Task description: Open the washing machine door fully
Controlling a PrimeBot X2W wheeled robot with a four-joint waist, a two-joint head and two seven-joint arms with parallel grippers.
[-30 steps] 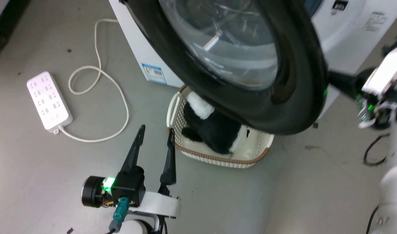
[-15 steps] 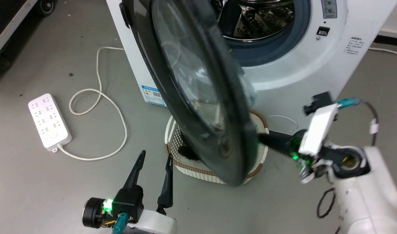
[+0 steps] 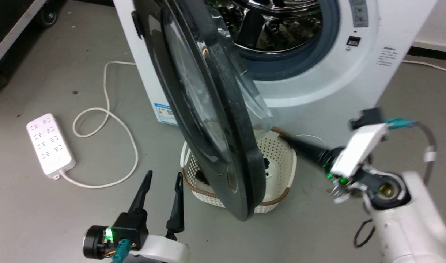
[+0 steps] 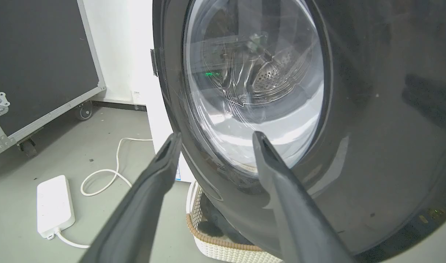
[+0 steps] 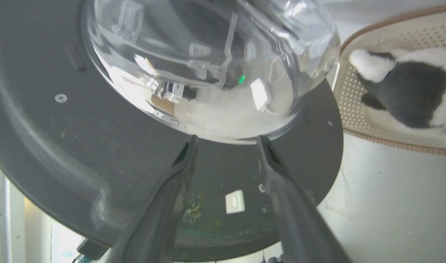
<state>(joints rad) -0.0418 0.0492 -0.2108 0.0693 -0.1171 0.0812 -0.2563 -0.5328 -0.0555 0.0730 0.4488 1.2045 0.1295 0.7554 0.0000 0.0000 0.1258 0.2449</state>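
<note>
One blue sticker (image 3: 163,112), print unreadable, washing machine door (image 3: 208,120) ajar

A white power strip (image 3: 50,145) lies well left of a cream basket (image 3: 278,157) holding a black-and-white plush (image 5: 409,91).

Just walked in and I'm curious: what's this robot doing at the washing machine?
It is opening the washing machine door, which stands swung well out with the drum showing behind it. The right gripper points at the door's inner side, fingers apart, gripping nothing. The left gripper hovers open on the outer side. A laundry basket sits underneath.
</note>
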